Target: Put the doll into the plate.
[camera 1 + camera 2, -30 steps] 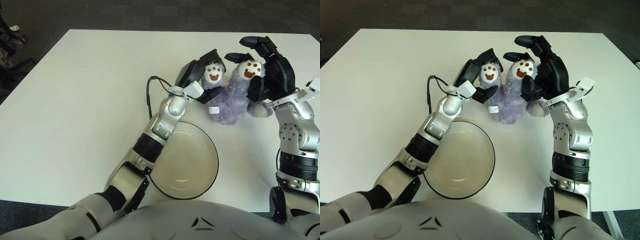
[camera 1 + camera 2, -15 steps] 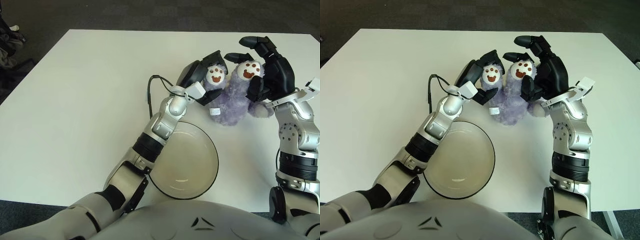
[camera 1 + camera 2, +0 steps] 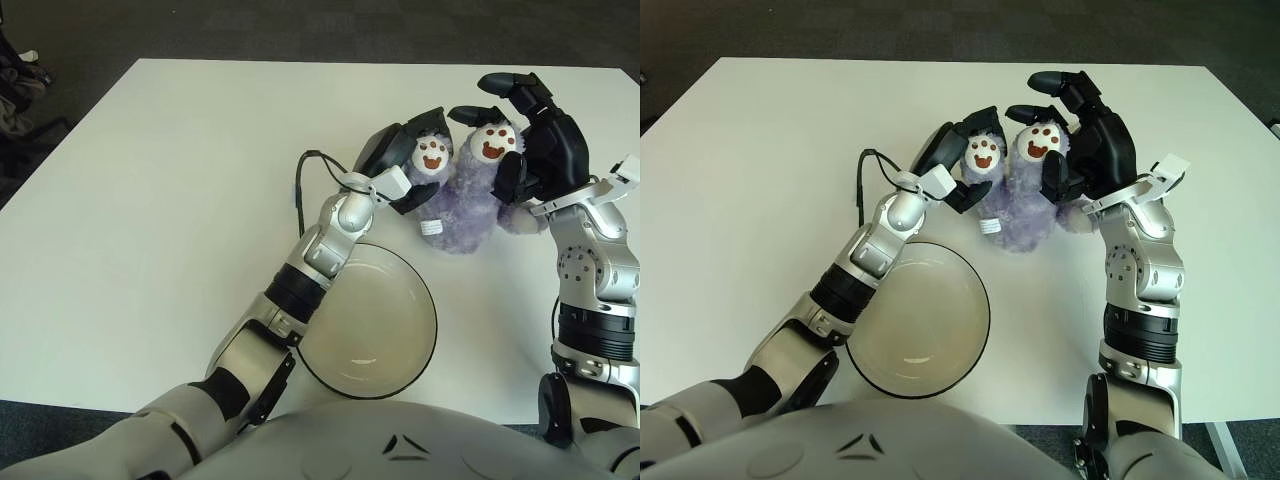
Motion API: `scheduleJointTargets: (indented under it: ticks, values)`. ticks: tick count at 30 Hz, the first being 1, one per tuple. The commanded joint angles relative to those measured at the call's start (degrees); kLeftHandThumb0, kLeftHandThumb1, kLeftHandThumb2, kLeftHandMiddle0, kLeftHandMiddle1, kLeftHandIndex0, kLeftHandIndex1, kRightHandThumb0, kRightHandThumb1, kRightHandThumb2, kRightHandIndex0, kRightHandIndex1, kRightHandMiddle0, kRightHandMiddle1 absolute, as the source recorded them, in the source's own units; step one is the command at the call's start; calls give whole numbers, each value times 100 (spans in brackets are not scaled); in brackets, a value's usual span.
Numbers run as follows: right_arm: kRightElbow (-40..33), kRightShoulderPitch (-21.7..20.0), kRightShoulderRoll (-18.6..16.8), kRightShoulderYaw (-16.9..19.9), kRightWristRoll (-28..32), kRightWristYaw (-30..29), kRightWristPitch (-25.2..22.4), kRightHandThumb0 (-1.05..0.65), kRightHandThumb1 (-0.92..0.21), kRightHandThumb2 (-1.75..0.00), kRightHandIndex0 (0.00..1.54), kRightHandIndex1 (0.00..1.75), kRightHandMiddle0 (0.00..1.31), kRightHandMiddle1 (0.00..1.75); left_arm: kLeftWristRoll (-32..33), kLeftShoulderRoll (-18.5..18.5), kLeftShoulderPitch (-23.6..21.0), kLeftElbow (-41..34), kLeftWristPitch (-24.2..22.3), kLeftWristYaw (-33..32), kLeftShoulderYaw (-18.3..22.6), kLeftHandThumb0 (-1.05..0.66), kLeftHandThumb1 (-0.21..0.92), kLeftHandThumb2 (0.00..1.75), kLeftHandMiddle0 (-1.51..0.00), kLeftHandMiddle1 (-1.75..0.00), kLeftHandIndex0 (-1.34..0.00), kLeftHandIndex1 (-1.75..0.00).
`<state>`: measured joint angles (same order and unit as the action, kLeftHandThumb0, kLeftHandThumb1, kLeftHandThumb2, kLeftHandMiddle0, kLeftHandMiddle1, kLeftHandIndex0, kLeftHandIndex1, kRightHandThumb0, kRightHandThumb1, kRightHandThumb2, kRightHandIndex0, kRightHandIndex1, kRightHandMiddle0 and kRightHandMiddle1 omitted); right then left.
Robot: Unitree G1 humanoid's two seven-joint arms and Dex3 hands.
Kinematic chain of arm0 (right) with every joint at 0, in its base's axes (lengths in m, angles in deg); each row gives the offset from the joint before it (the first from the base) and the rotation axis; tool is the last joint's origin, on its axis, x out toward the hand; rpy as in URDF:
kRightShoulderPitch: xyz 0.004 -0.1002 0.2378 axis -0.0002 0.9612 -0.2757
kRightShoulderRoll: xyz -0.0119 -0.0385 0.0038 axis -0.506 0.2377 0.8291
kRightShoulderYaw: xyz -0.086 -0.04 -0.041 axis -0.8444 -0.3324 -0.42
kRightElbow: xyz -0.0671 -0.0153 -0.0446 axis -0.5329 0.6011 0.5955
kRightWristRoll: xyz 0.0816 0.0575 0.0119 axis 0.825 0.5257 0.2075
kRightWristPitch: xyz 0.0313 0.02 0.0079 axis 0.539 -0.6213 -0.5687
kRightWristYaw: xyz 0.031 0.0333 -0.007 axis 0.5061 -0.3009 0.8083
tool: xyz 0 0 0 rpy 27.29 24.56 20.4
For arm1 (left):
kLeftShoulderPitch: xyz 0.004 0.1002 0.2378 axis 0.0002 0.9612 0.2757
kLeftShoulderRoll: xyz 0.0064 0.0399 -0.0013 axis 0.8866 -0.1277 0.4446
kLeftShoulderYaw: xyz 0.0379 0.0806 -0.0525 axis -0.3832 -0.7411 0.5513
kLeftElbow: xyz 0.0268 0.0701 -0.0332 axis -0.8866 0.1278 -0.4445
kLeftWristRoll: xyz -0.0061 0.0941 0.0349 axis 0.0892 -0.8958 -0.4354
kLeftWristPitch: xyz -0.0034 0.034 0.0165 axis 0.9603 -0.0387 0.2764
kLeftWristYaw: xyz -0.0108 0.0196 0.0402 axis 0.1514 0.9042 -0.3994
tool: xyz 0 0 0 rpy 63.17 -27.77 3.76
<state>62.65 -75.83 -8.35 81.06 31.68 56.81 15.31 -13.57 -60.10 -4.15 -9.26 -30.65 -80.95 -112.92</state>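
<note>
Left hand (image 3: 400, 160), right hand (image 3: 530, 150) clasping doll (image 3: 465, 205), beyond plate (image 3: 420, 350)

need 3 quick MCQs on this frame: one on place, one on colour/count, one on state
1. Where is the doll?
A. In the plate
B. Beyond the plate, between both hands
C. On the floor

2. What colour is the doll's fur?
A. Purple
B. Green
C. Red

3. What does the plate hold?
A. The doll
B. A cup
C. Nothing

B: the doll sits beyond the plate, with the left hand on one raised paw and the right hand on the other.
A: its fur is purple, with white paw pads.
C: the plate's inside shows bare.
</note>
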Motion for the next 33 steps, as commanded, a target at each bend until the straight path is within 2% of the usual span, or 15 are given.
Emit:
scheduleJointTargets:
  ticks: [1,33]
  values:
    - [-9,28,-11,0,-34,-23,96,-1,-12,-141,11,92,0,112,1,59,-73,-27,-35,98,-19,0,-9,175,-94,-166,-69,-175]
    - [29,19,5,11,-23,-6,114,-1,-12,-141,11,92,0,112,195,-3,105,-378,-510,245,62,0,-6,175,-90,-173,-67,-175]
